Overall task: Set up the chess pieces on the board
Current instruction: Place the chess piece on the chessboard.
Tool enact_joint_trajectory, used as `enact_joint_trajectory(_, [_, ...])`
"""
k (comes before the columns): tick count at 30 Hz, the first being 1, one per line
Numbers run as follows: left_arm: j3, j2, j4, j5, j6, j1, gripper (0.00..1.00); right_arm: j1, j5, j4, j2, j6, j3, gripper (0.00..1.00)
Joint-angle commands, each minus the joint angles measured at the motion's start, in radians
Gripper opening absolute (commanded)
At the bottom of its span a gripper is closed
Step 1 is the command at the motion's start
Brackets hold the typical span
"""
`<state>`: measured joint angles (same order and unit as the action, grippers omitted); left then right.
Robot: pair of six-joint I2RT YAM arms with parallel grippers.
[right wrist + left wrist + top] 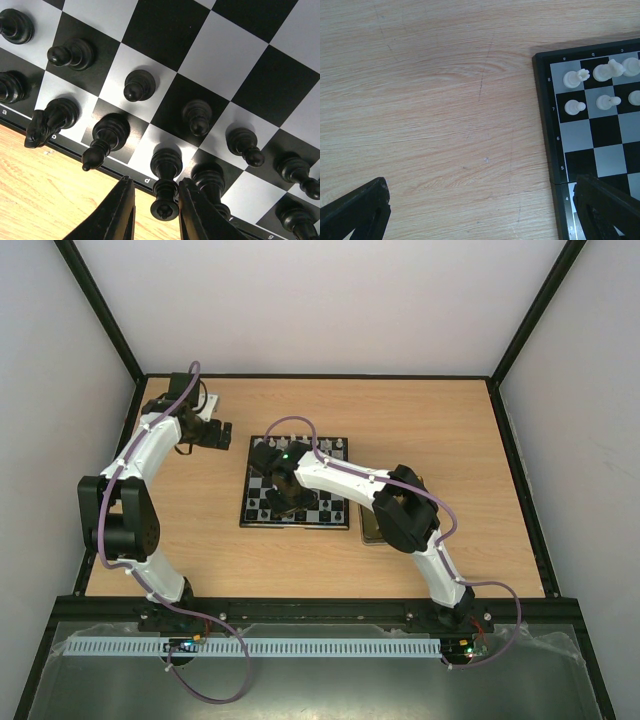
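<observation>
Right wrist view: the black chessman (165,192) stands upright on the board's (225,55) near-rim d square, straddled by the nearer right end effector (156,182), jaws narrowly apart, while the left end effector (480,215) gapes over bare bench (420,100).

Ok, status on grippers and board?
Left gripper open, over table beside board. Right gripper open, astride black piece at board edge. Neighbour pieces crowd it.
</observation>
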<state>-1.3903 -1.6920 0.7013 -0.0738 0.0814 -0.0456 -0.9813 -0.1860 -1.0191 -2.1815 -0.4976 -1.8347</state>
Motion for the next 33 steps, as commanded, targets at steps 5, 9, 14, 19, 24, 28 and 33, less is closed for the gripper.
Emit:
enact_joint_trajectory(5, [-0.018,0.003,0.008,0.009,-0.004,-0.004,1.0,-0.012,-0.01,-0.013,0.02,0.008,0.004,0.24])
enact_joint_trajectory(9, [-0.018,0.002,0.007,0.008,-0.005,-0.005,1.0,-0.013,-0.015,-0.012,0.017,0.01,0.003,0.24])
enact_joint_trajectory(14, [-0.018,0.001,0.007,0.009,-0.004,-0.005,1.0,-0.015,-0.017,-0.012,0.016,0.011,0.004,0.24])
enact_joint_trajectory(19, [-0.023,-0.001,0.01,0.011,-0.005,-0.007,1.0,-0.014,-0.001,-0.017,0.017,0.012,0.005,0.24])
enact_joint_trajectory(24, [-0.028,-0.005,0.011,0.011,-0.005,-0.008,1.0,-0.013,0.021,-0.021,0.017,0.011,0.006,0.31])
enact_joint_trajectory(28, [-0.03,-0.006,0.011,0.012,-0.005,-0.01,1.0,-0.013,0.032,-0.022,0.019,0.011,0.005,0.32])
enact_joint_trajectory(33, [-0.03,-0.009,0.012,0.014,-0.005,-0.011,1.0,-0.011,0.042,-0.022,0.022,0.011,0.0,0.31])
